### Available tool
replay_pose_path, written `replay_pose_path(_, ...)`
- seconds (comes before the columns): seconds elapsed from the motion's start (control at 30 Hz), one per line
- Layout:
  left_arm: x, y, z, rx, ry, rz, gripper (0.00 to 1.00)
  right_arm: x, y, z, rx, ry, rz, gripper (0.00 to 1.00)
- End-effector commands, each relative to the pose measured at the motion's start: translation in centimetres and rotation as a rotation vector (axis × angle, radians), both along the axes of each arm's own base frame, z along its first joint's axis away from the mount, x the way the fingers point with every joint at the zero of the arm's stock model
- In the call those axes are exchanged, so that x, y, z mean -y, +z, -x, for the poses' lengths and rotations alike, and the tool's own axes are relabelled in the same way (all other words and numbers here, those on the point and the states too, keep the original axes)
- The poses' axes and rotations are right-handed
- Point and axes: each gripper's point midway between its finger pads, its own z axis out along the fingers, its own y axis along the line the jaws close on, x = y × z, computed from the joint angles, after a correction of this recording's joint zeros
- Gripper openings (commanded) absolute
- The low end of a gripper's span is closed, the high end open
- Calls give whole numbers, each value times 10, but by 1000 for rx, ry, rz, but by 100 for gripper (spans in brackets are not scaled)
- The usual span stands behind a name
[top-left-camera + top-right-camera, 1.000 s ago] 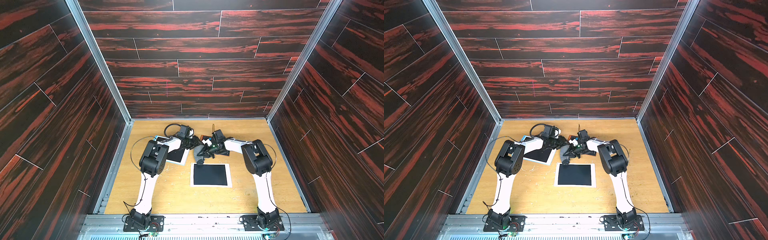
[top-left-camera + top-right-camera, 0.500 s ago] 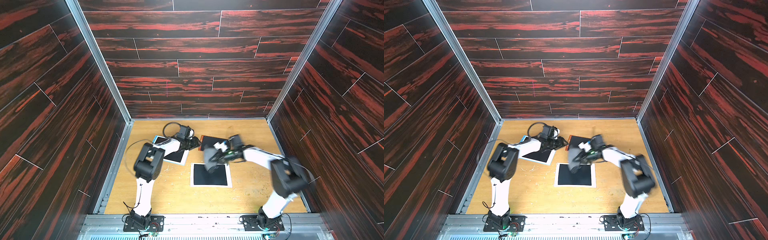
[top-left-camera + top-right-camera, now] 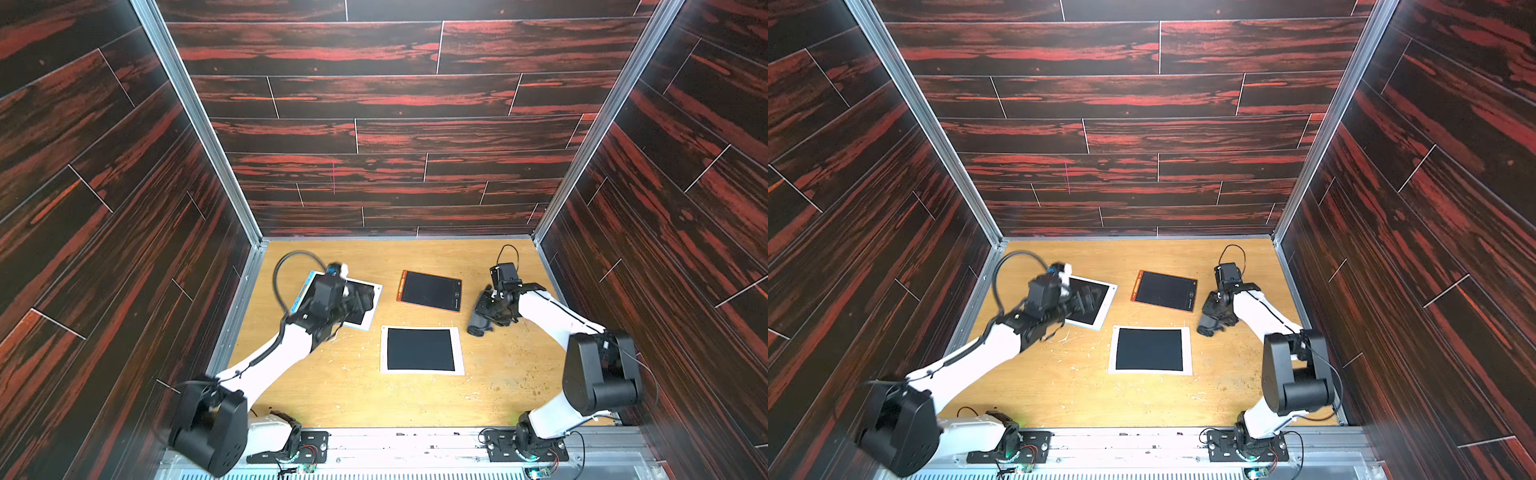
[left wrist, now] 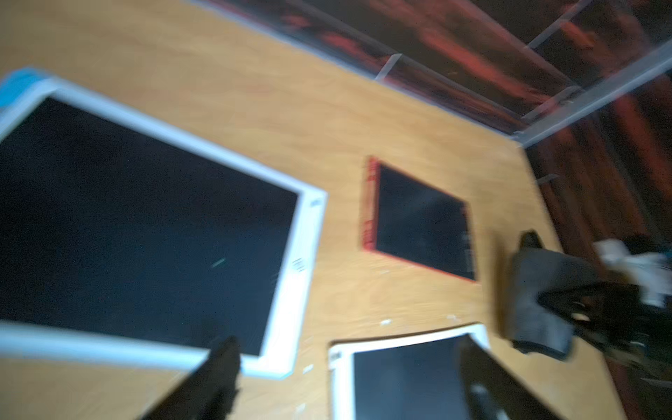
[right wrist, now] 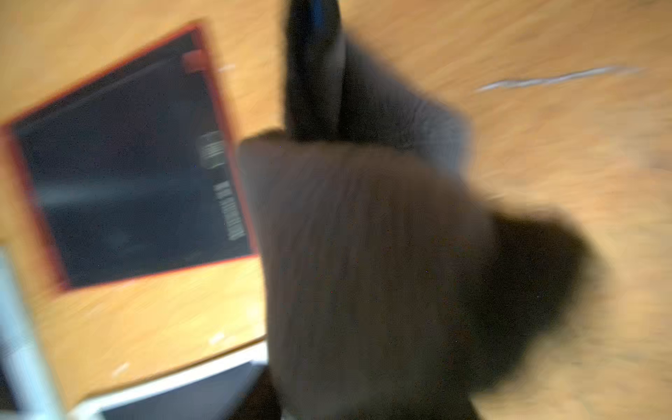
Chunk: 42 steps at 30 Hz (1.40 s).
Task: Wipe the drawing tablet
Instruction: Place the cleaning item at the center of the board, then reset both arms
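Bearings as on a clock laid over a top view, 12 toward the back wall.

Left. The blue-edged white tablet [image 4: 145,225] lies flat on the desk [image 3: 498,374] at about 10 o'clock, turned a little off square. The left fingers [image 4: 222,371] hang over its 3 o'clock part. They are spread wide, with nothing between them and no contact that I can see. The wrist view is blurred.

Centre. The red-framed tablet [image 3: 430,291] sits at 12, long axis roughly 9-to-3, with its red strip on the 9 o'clock side. The white-framed tablet [image 3: 420,350] lies toward 6 from it, apart from it and nearly square to the desk edge. All three screens look dark. I cannot tell which one the task means.

Right. The grey cloth [image 3: 478,320] is bunched at the right fingers [image 5: 312,72], and its lower end looks to reach the desk. It sits at 3 o'clock of the red-framed tablet, just beside it and not on it. The white-framed tablet lies toward 8 o'clock from the cloth. One finger shows behind the cloth in the wrist view; the other is hidden. I cannot tell whether they pinch the cloth or stand clear of it.

Judgement: the wipe turns on carrying the cloth toward 9 onto a screen. The right arm is nearer the cloth and both centre tablets. The left arm is nearer only the blue-edged one and has no cloth.
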Motion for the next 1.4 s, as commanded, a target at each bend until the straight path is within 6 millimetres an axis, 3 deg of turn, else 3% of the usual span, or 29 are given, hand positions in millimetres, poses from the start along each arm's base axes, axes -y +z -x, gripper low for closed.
replay_pose_path(0.0,-70,3,8,52,258,-132,100,43,27,-6,74,-134,192,99)
replay_pose_path(0.07,-113,8,20,93,419,-205,100,64,56,-9,193,-226,249,99)
replay_pose_path(0.13,-147,22,32,158,552,-270,100,84,96,-6,424,-309,325,99)
replay_pose_path(0.23,-194,42,57,250,777,-411,100,90,139,-2,827,-273,353,99)
replay_pose_path(0.27,-202,43,61,277,795,-489,100,88,142,1,949,-249,364,99)
replay_pose_path(0.37,-200,26,53,336,677,-677,100,64,133,0,1166,16,495,99)
replay_pose_path(0.43,-191,7,46,353,565,-769,100,36,101,-10,1115,310,606,99)
replay_pose_path(0.47,-189,-3,43,352,535,-791,100,35,78,-17,1030,335,591,99)
replay_pose_path(0.53,-185,-17,36,359,498,-783,100,23,64,-31,977,405,602,99)
replay_pose_path(0.6,-174,-19,25,396,423,-783,100,0,54,-39,977,524,530,99)
replay_pose_path(0.63,-170,-19,22,417,404,-758,100,-2,53,-43,963,533,545,99)
replay_pose_path(0.77,-185,-13,15,501,483,-595,100,27,60,-41,967,349,613,99)
replay_pose_path(0.83,-181,-20,4,491,428,-558,100,71,77,-17,1059,66,660,99)
replay_pose_path(0.87,-181,-23,-1,485,413,-546,100,82,82,-3,1108,0,649,99)
replay_pose_path(0.9,-180,-28,-6,479,401,-552,100,77,82,4,1138,36,603,99)
replay_pose_path(0.97,-182,-45,-17,435,398,-565,100,62,70,-4,1144,170,523,99)
replay_pose_path(1.07,-191,-43,-33,436,455,-571,100,71,63,-17,1087,128,515,99)
replay_pose_path(1.13,-186,-59,-37,309,365,-555,100,78,48,-37,997,153,406,99)
replay_pose_path(1.37,-194,-60,-44,294,375,-510,100,82,47,-37,996,154,371,99)
